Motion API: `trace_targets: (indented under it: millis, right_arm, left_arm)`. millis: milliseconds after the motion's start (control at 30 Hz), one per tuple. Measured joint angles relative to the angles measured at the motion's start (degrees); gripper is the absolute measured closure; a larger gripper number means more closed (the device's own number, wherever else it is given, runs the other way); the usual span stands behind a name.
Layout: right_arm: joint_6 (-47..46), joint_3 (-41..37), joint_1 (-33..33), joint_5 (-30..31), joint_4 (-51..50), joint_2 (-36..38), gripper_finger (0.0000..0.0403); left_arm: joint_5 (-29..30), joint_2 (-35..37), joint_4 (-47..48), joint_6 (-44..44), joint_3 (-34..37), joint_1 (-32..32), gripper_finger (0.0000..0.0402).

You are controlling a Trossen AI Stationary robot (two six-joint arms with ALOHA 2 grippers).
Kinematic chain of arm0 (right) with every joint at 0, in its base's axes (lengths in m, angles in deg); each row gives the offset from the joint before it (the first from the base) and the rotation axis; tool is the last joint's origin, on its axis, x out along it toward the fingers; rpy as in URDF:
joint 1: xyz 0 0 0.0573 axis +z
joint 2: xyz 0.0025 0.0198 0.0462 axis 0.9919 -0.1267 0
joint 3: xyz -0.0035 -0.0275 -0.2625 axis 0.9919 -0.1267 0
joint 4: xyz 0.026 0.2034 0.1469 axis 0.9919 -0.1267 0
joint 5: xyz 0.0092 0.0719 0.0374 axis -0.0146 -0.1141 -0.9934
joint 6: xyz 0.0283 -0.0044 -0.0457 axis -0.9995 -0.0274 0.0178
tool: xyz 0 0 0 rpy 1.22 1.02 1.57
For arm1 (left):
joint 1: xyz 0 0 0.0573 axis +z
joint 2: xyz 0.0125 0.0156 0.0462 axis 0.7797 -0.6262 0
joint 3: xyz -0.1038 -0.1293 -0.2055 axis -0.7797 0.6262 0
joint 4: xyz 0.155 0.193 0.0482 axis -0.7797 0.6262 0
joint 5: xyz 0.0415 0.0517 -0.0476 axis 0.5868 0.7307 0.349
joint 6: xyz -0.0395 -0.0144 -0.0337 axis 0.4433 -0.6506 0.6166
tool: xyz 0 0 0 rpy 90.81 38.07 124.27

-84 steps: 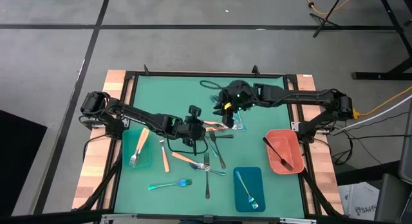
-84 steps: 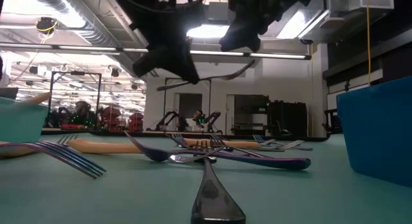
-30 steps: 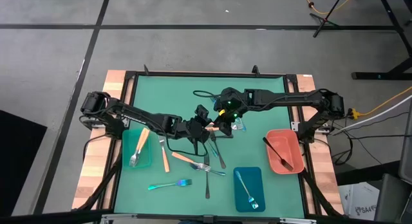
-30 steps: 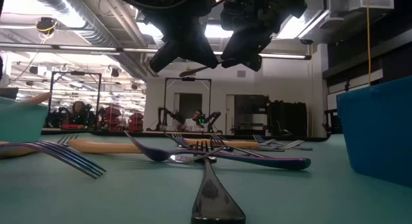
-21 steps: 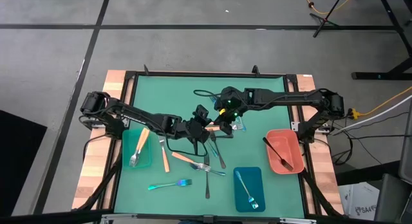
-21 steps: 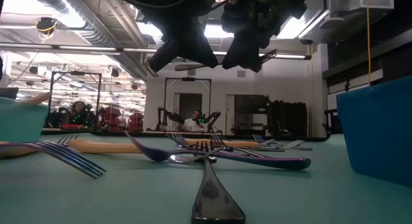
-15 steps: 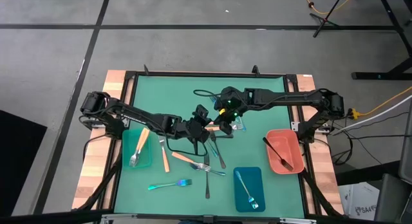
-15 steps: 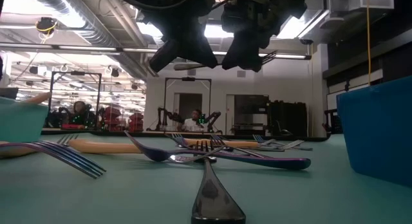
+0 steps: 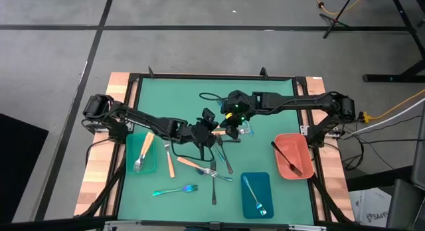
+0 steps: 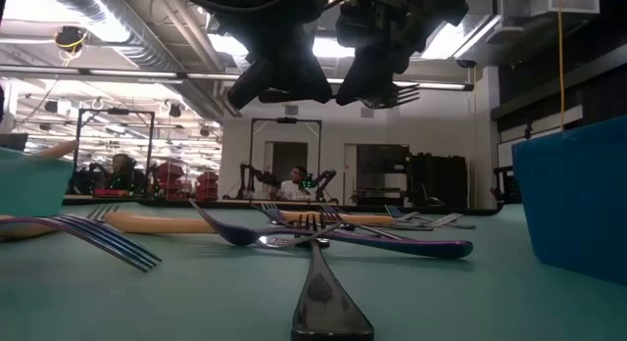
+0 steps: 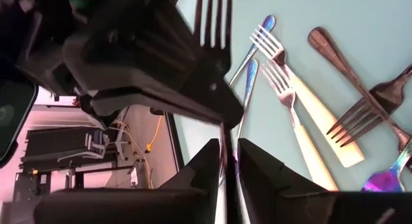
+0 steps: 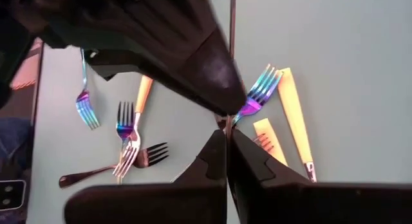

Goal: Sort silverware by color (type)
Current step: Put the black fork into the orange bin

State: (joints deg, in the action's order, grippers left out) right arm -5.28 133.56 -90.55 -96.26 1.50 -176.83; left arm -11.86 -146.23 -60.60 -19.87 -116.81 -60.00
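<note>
Both arms meet above the middle of the green desk (image 9: 265, 164), hiding the silverware beneath them. The right tool (image 12: 226, 135) is clamped on a slim dark fork (image 10: 400, 89) held level in the air, tines pointing toward 3 o'clock in the low view. The left tool (image 11: 230, 154) stands narrowly parted around that fork's stem. Three small trays each hold silverware: the teal tray (image 9: 129, 166) at 9 o'clock, the blue tray (image 9: 264, 184) at 5, the salmon tray (image 9: 302, 146) at 3.

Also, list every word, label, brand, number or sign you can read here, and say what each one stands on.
Only part of a word can be read, with the letters 'SA', on the white box at the lower right of the high view; no text shows on the silverware, the trays or the arms.
</note>
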Motion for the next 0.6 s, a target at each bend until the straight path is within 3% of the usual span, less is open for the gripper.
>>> trace_targets:
  millis: [367,600]
  right_arm:
    - [0.0,0.0,-0.1,9.2,-6.0,0.0,0.0403]
    - [0.0,0.0,0.0,12.0,-12.1,2.2,0.0403]
  left_arm:
    - [0.0,0.0,0.1,0.4,0.0,-2.1,0.0353]
    - [0.0,0.0,1.2,7.0,0.0,-2.5,0.0353]
